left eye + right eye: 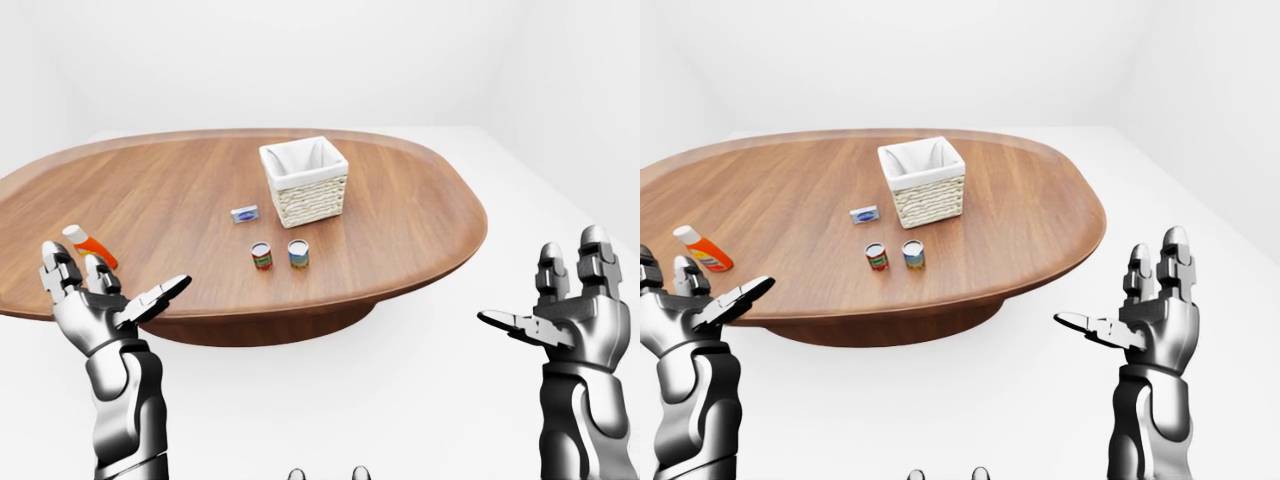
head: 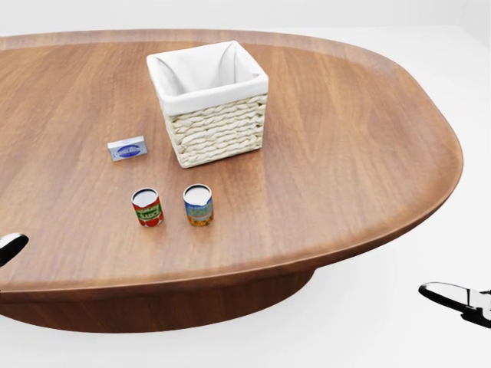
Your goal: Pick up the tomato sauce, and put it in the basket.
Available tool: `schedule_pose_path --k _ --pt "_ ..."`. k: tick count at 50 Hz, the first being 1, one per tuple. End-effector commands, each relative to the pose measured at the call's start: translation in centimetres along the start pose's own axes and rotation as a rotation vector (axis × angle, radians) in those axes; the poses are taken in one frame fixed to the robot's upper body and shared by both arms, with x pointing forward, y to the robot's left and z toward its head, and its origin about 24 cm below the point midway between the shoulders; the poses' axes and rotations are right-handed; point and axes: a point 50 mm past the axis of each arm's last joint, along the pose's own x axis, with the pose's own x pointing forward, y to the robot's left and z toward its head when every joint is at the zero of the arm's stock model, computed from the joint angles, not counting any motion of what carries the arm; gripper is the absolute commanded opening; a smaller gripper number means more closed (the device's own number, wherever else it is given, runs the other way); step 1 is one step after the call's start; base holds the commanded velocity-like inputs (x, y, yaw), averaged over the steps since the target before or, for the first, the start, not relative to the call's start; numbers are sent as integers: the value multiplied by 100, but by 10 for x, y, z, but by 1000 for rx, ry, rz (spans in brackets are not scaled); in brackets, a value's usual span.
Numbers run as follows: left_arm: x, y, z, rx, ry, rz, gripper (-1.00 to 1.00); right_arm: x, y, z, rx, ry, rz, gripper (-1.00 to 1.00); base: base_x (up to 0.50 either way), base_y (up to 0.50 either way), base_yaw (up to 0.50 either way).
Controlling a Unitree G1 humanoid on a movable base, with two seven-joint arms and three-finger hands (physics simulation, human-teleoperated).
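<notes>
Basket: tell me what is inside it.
The basket shows only its white cloth lining; no object is visible inside. Its near wall hides the bottom, so the floor cannot be checked. The tomato sauce stands outside on the table.

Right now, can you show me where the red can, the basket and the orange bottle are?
red can (image 2: pixel 147 210), head view, on its label.
basket (image 2: pixel 219 129), head view, on its woven wall.
orange bottle (image 1: pixel 706 253), right-eye view, on its orange body.
</notes>
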Motion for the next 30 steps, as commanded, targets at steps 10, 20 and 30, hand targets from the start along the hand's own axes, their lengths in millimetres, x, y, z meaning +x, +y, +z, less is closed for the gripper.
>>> schedule_pose_path --k 10,20,30 --pt "0 -2 -2 2 4 -3 100 2 7 -3 -28 19 34 100 36 0 0" --pt "0 -2 -3 1 6 -3 100 1 7 -3 -27 18 35 100 36 0 0" --pt "0 -1 -3 0 5 -3 100 1 7 -3 -27 17 37 100 36 0 0"
